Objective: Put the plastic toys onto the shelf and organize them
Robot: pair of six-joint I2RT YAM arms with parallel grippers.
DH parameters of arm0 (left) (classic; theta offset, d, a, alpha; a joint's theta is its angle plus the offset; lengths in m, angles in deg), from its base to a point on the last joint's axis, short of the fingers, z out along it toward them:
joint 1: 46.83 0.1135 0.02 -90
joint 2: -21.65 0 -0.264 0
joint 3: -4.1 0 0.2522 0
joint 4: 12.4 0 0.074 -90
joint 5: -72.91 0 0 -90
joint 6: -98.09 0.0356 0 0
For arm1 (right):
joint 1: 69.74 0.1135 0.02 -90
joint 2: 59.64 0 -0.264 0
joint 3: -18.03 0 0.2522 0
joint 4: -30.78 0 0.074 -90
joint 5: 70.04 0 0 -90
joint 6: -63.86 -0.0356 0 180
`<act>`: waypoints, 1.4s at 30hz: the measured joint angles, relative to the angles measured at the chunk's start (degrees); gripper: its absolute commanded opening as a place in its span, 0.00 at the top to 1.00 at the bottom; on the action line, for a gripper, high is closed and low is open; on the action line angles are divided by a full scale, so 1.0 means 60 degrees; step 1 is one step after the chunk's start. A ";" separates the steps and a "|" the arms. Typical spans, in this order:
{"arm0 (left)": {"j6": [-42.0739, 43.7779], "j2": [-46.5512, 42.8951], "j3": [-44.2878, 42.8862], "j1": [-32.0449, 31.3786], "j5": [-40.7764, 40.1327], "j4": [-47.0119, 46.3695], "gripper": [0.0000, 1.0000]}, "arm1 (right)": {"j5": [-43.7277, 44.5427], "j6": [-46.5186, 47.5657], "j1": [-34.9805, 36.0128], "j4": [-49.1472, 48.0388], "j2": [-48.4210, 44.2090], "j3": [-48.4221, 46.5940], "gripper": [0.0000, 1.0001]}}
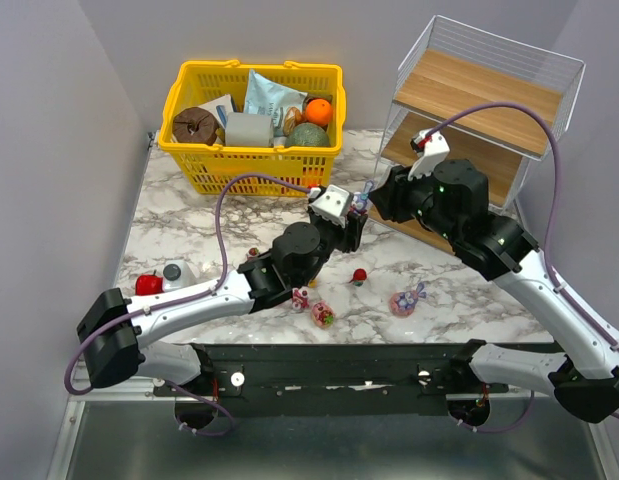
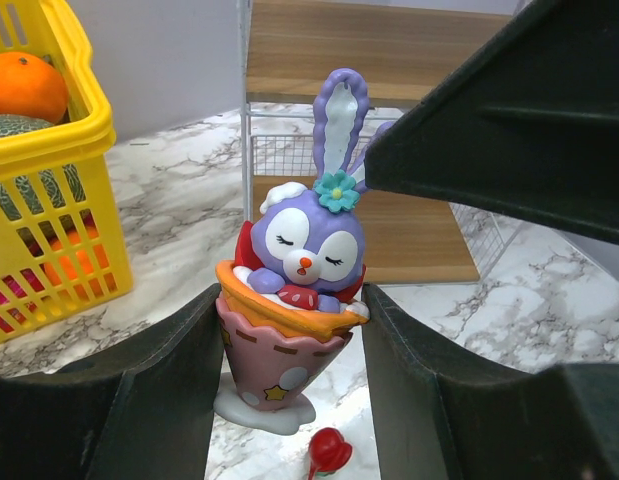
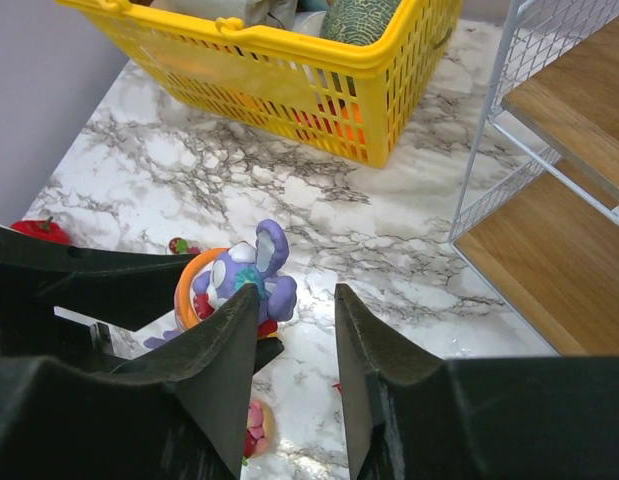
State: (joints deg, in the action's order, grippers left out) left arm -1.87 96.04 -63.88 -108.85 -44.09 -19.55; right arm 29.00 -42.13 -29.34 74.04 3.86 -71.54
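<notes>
**Held item.** The left gripper [image 2: 289,335] is holding a purple bunny figurine [image 2: 307,250] upright above the middle of the marble table [image 1: 179,215]. Its fingers [image 2: 139,400] are pinching the pink cone that forms the figurine's base, one on each side just under the orange rim. The bunny is facing the left wrist camera with its eyes shut and a teal flower at the foot of its ears.

**Second arm.** The right gripper [image 3: 294,325] is reaching in from 3 o'clock and is level with the bunny's ears. Its fingers [image 3: 384,350] are standing apart, with bare marble showing through the gap. In the right wrist view the bunny is sitting just beyond the tip of one finger. In the left wrist view that finger is covering part of one ear. I cannot tell whether it is touching the ear.

**Surroundings.**
- The shelf [image 1: 479,100] is standing at 2 o'clock, near both grippers.
- A yellow basket [image 1: 239,175] is sitting at 11 o'clock, holding an orange [image 1: 318,110] and a melon [image 1: 309,135] among other goods.
- Toward 6 o'clock, a small red toy [image 1: 360,274], a pink toy [image 1: 404,300] and a pink-and-red toy [image 1: 322,314] are lying on the marble, apart from one another.
- At 8 o'clock, a red pepper-shaped item [image 1: 147,284] and a white bottle [image 1: 176,273] are sitting side by side.
</notes>
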 measured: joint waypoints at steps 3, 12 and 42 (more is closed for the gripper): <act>-0.0004 0.0051 -0.0087 0.0000 0.0004 -0.0007 1.00 | 0.0124 0.0066 0.0018 0.0004 0.0000 0.0000 0.74; -0.0036 0.0080 -0.0106 -0.0007 0.0106 0.0000 0.87 | 0.0310 0.0386 0.0080 -0.0007 0.0029 0.0000 0.99; -0.2473 -0.4069 0.1504 -0.0044 0.0295 0.3242 0.01 | 0.1974 0.4510 -0.0692 -0.6047 -0.1104 0.7231 0.99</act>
State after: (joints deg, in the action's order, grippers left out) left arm -16.71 71.63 -54.85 -109.11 -42.32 -0.10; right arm 40.85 -15.07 -33.49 37.76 -2.76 -28.15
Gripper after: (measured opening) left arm 0.990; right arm 0.135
